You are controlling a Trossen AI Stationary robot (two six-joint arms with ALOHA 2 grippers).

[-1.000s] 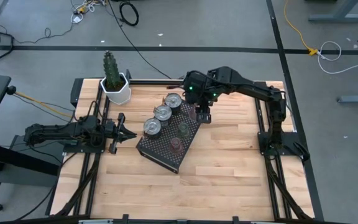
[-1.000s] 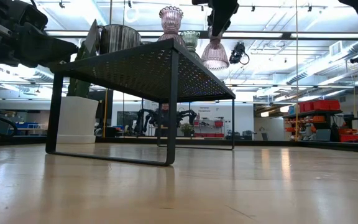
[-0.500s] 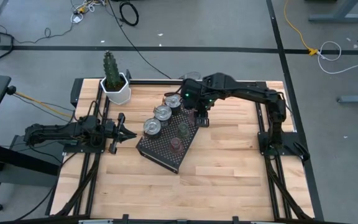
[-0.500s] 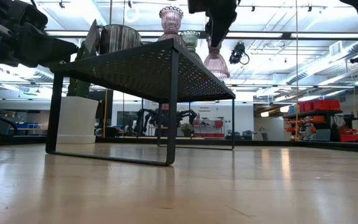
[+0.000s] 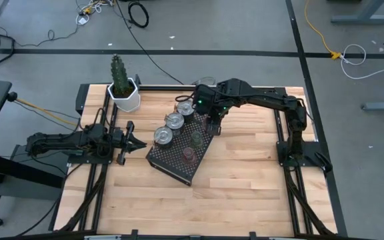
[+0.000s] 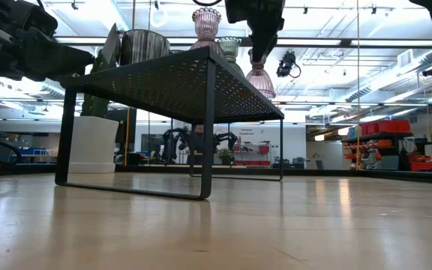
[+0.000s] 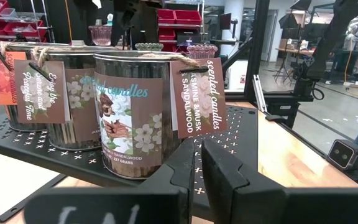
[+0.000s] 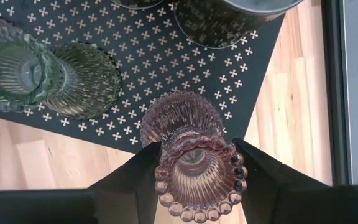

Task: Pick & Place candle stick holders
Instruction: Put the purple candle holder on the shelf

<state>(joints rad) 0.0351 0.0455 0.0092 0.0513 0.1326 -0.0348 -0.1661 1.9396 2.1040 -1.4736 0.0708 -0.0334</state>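
Observation:
A black perforated tray (image 5: 177, 167) stands on legs mid-table. On it are three silver tins (image 5: 174, 121) with paper tags, an olive-green glass holder (image 5: 196, 139) and a pink glass holder (image 5: 189, 154). My right gripper (image 5: 213, 124) is shut on a second pink glass holder (image 8: 194, 168) over the tray's far right corner (image 8: 244, 93). In the low view this holder's foot (image 6: 261, 88) is at the level of the tray top; I cannot tell whether it rests there. My left gripper (image 5: 133, 138) waits shut at the tray's left, level with the tins (image 7: 135, 118). My right gripper pinches the pink holder between its two fingers (image 8: 135, 171), on opposite sides of the upper part just below the beaded rim (image 8: 166, 163). The fingers come from above, pointing down. The holder hangs upright, its foot (image 8: 180, 115) over the tray's corner.
A white hexagonal pot (image 5: 125, 97) with a cactus stands at the table's far left corner. Bare wood (image 5: 245, 180) lies to the near and right sides of the tray. Black rails (image 5: 292, 147) run along both table sides.
My right gripper has gone down a little with the pink holder, over the tray's far right corner. The holder has stayed upright in the shut fingers.

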